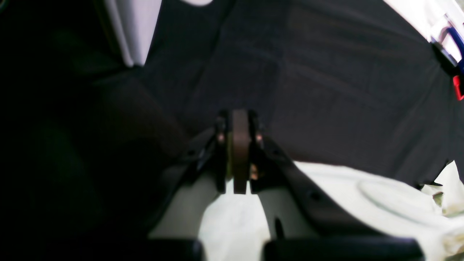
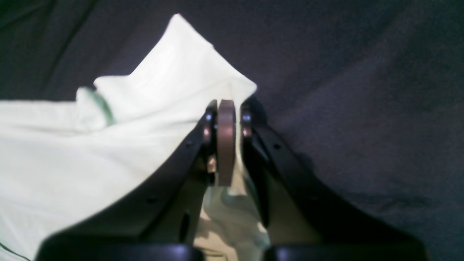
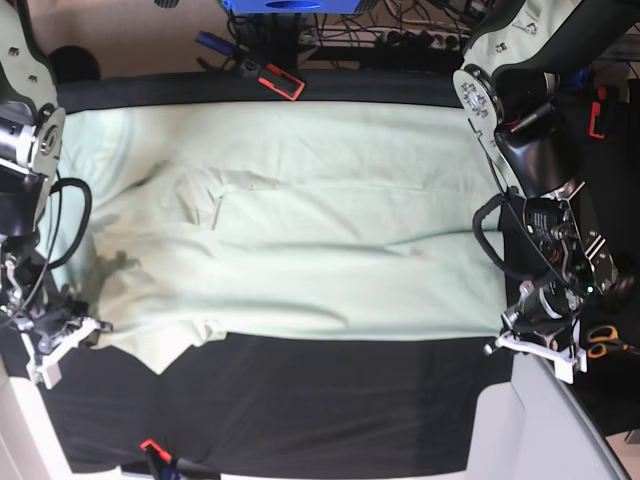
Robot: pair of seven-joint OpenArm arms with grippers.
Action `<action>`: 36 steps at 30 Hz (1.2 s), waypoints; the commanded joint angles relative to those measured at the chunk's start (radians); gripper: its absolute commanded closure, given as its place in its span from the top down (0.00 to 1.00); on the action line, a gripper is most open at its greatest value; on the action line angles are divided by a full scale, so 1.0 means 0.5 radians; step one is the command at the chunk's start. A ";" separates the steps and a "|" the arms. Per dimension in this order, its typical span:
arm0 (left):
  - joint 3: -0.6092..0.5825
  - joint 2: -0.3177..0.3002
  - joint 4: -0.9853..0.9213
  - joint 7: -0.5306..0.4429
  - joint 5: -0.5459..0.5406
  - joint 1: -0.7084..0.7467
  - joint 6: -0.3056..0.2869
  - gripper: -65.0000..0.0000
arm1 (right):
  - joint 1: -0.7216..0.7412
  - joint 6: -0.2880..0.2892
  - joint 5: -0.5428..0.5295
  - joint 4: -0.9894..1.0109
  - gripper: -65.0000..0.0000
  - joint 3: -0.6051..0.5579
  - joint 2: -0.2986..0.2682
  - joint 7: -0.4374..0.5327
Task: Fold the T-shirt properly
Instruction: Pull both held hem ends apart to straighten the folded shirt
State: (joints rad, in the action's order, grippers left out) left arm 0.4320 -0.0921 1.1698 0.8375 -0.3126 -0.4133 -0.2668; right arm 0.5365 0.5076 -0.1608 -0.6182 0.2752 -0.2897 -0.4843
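Both the left gripper (image 1: 240, 152) and right gripper (image 2: 226, 145) are clamped on edges of the T-shirt (image 3: 330, 230) spread over the black tablecloth (image 3: 330, 400).

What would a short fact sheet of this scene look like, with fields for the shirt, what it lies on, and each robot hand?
shirt: T-shirt, pale mint green, spread wide, slightly wrinkled
surface: black tablecloth
left hand: left hand, shut, at the shirt's near edge; a grip on cloth cannot be confirmed
right hand: right hand, shut, at the shirt's near corner; cloth between the fingers is unclear
folding: not visibly started
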 commanded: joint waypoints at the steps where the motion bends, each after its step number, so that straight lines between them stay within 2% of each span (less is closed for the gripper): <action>1: -0.003 -0.023 0.040 -0.044 -0.027 -0.083 -0.014 0.00 | 0.064 0.018 -0.030 -0.036 0.00 0.010 -0.030 0.046; 12: -0.003 0.026 0.040 -0.047 -0.027 -0.194 -0.014 0.00 | 0.085 0.018 -0.030 -0.048 0.00 0.010 -0.030 0.074; 15: 0.000 0.026 0.040 -0.047 -0.027 -0.194 -0.014 0.00 | 0.076 0.014 -0.027 -0.048 0.00 0.010 -0.030 0.163; 24: 0.012 0.011 0.040 -0.050 -0.027 -0.175 -0.014 0.00 | 0.033 0.014 -0.030 -0.048 0.00 0.016 -0.073 0.181; 36: -0.003 0.029 0.350 -0.047 -0.027 0.086 -0.014 0.00 | -0.093 0.048 -0.030 -0.048 0.00 0.099 -0.113 0.231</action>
State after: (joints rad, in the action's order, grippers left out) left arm 0.4313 -0.0669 1.3251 0.8371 -0.3164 -0.3546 -0.2672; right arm 0.4622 0.5255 -0.1642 -0.6216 0.3187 -0.3267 -0.3965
